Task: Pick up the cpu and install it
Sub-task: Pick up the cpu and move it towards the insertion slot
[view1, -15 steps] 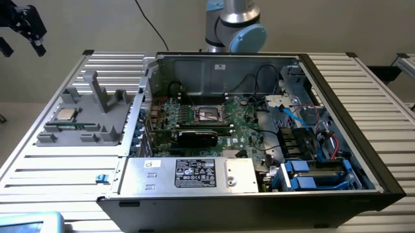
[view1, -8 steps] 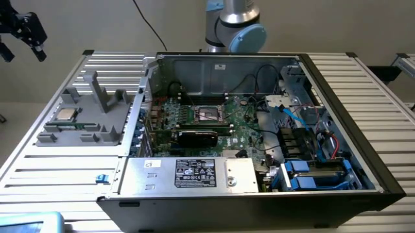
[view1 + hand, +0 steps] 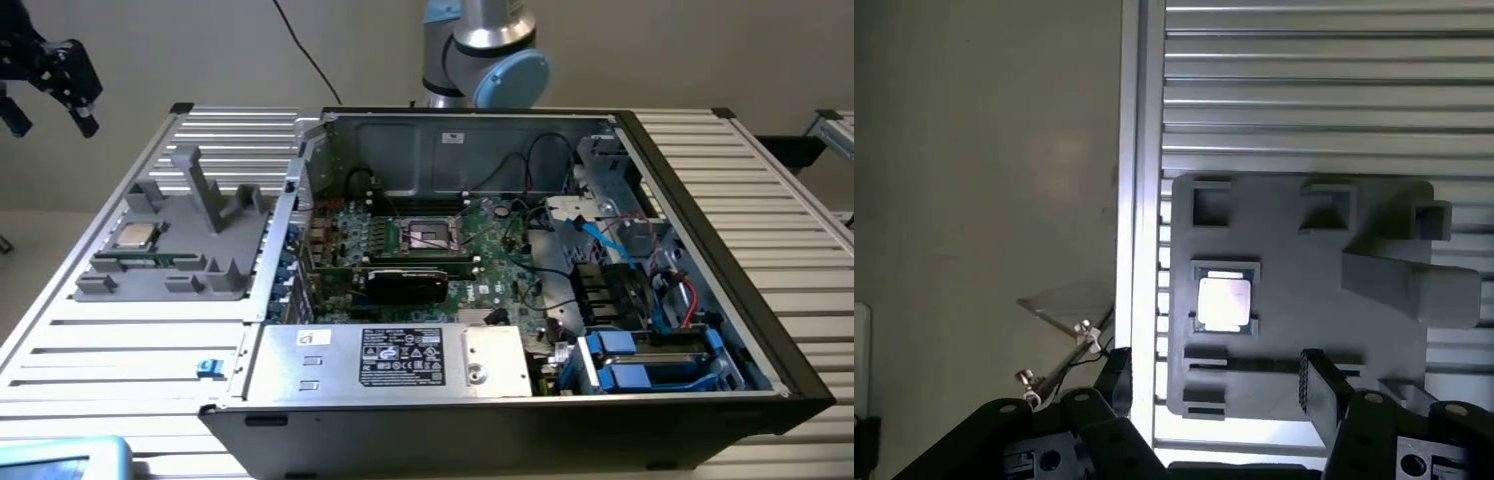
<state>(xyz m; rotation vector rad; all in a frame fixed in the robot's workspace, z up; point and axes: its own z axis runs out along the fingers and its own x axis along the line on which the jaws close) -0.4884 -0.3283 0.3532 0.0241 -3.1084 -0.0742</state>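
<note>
Hanging wide apart with nothing between them, the jaws sit high at the exterior view's left, above the corner of the tabletop [image 3: 747, 200]. They're black, angular and matte. From the wrist view the two dark fingers [image 3: 1116, 378] frame the near edge of the grey tray [image 3: 1284, 300].

And there's the cpu [image 3: 138, 236] [image 3: 1224, 302], lying flat in a shallow square pocket of that tray, well apart from the jaws. It has a smooth silvery metal top, bright under the light, with a thin tan-green rim. It's square, so no long axis to speak of; its edges run parallel with the tray's edges and its metal face points straight up.

The tray is dull moulded grey plastic with blocky uprights and rectangular recesses. A thin green strip [image 3: 134, 262] lies just beside the chip. The tabletop is ribbed aluminium, long pale slats running side by side.

To the exterior view's right of the tray is the open computer case [image 3: 694, 300], black sheet metal outside, bare grey steel inside. On the green motherboard [image 3: 514, 262] the socket [image 3: 430, 236] shows a black rectangular frame with a shiny centre. A silver power supply [image 3: 387, 360] with a printed label fills the near corner, and glossy blue drive caddies [image 3: 627, 365] sit beside it.
</note>
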